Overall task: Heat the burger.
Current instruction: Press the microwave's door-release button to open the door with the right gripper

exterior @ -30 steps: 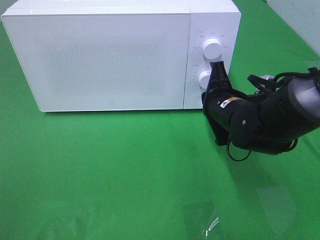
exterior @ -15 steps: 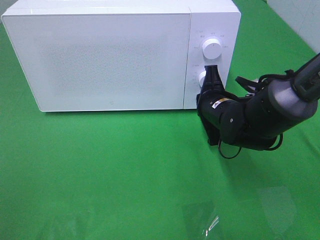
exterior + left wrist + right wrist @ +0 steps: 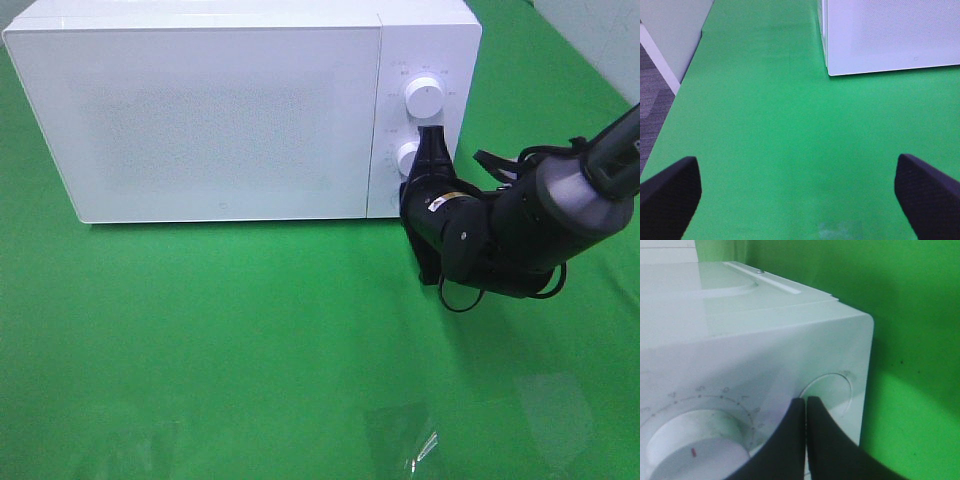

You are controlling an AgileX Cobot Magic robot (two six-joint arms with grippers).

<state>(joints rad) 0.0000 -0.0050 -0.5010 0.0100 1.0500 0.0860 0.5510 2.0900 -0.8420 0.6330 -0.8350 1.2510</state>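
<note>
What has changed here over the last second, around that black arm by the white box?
The black right arm shifted a little leftward, its bulky rear section drawing back. Its right gripper stayed shut beside the lower round white knob, gripping nothing. The white microwave oven stayed closed.

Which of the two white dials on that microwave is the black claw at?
The lower dial: the shut right gripper overlaps its edge, while the upper dial stands clear above.
</note>
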